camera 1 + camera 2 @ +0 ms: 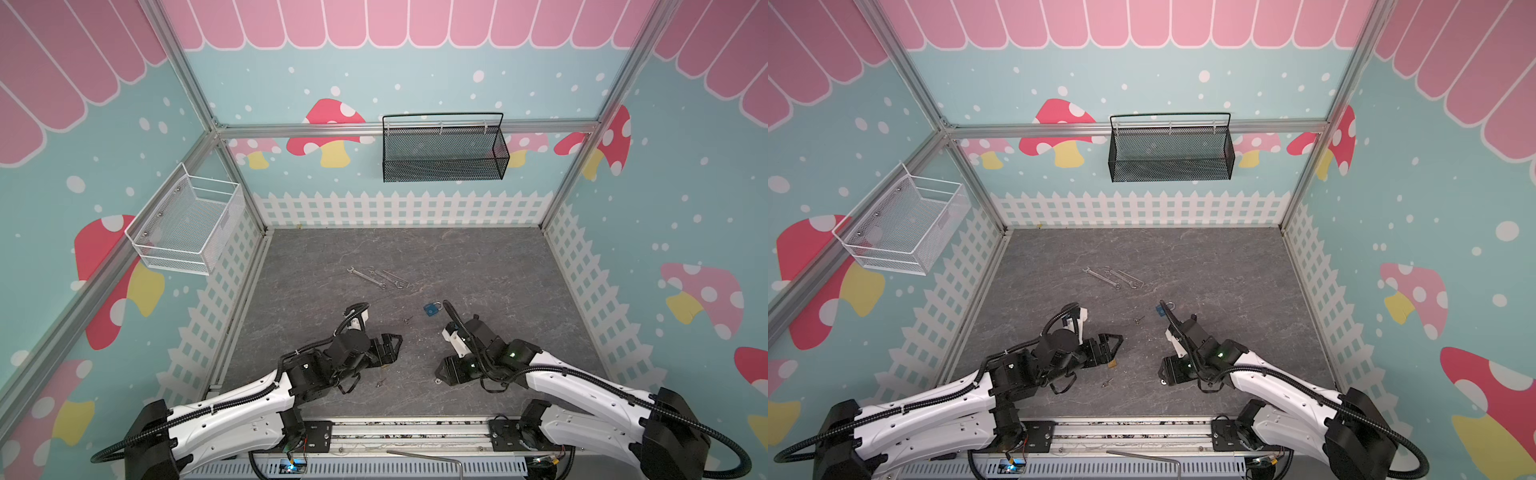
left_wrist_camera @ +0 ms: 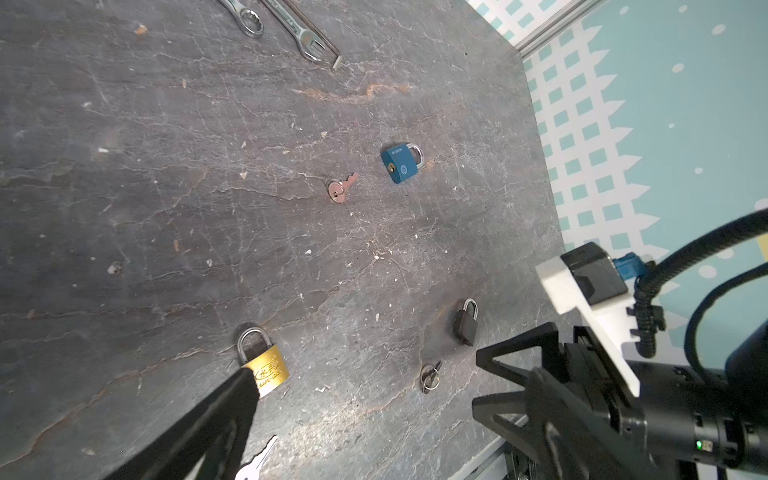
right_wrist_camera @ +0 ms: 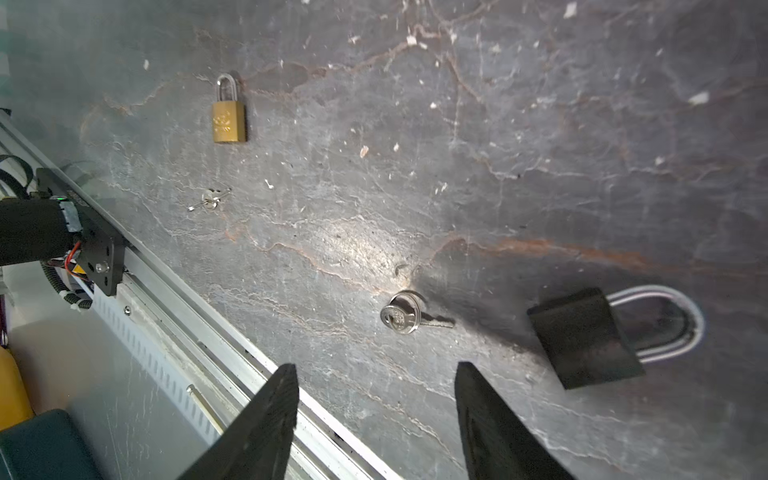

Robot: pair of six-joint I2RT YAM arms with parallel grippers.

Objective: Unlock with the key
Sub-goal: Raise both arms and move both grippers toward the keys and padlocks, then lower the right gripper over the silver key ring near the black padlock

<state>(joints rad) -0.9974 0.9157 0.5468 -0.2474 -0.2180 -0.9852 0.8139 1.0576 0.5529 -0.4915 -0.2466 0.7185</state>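
Note:
Three padlocks lie on the grey slate floor: a blue one [image 2: 401, 163], a brass one [image 2: 266, 365] and a black one [image 3: 582, 336]. A key lies near each: a copper key [image 2: 341, 189], a plain silver key [image 2: 253, 465] and a silver key on a ring [image 3: 401, 318]. My right gripper [image 3: 376, 374] hovers low, open, with nothing between its fingers; the ringed key lies just ahead of them and the black padlock beside it. My left gripper [image 1: 392, 347] is open and empty, one finger [image 2: 232, 399] over the brass padlock's edge.
Several wrenches [image 1: 376, 277] lie farther back on the floor. The aluminium front rail [image 3: 232, 349] runs right by my right gripper. A white wire basket [image 1: 187, 224] hangs on the left wall and a black mesh basket [image 1: 444, 149] on the back wall.

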